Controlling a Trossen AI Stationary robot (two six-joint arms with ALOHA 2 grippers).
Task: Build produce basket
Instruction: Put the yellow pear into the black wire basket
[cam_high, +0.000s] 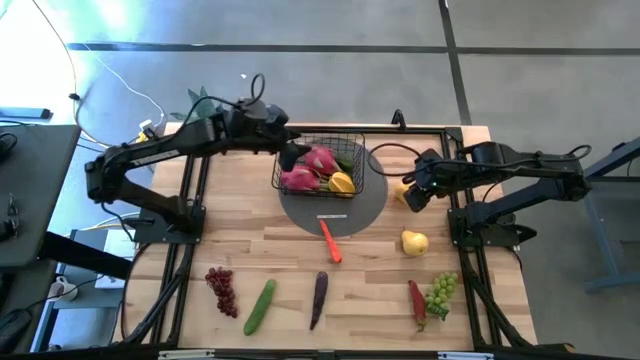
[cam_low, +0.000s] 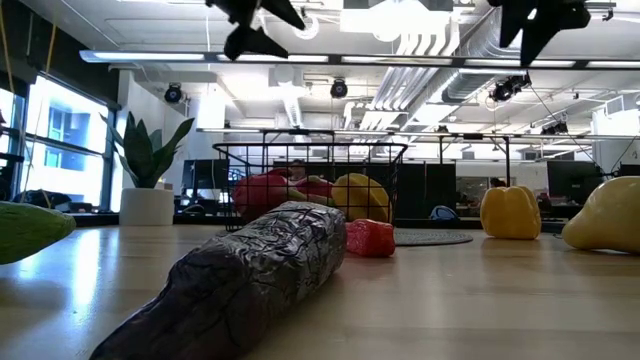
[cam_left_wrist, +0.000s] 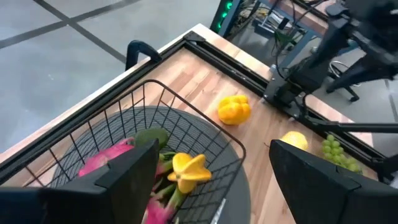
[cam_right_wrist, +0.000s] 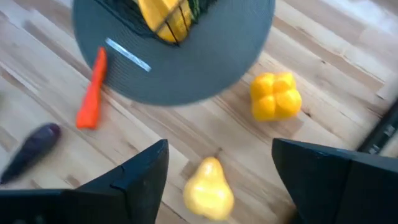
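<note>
Two arms hang over the far half of the counter (cam_high: 250, 270): the left jaws (cam_high: 287, 155) stand open and empty above the far-left part of the basket (cam_high: 362, 172), which sits on the round mat (cam_high: 375, 205) at the far centre with dragon fruits (cam_high: 312, 168) and a yellow piece (cam_high: 342, 183) already inside. Nearer the loose produce by the right edge, the right jaws (cam_right_wrist: 217, 171) are parted, holding nothing, and look straight down between the yellow pepper (cam_right_wrist: 275, 96) and the pear (cam_right_wrist: 208, 189). Likely the pear goes next; its long axis runs roughly at right angles to the line between those jaws, neck toward the mat.
</note>
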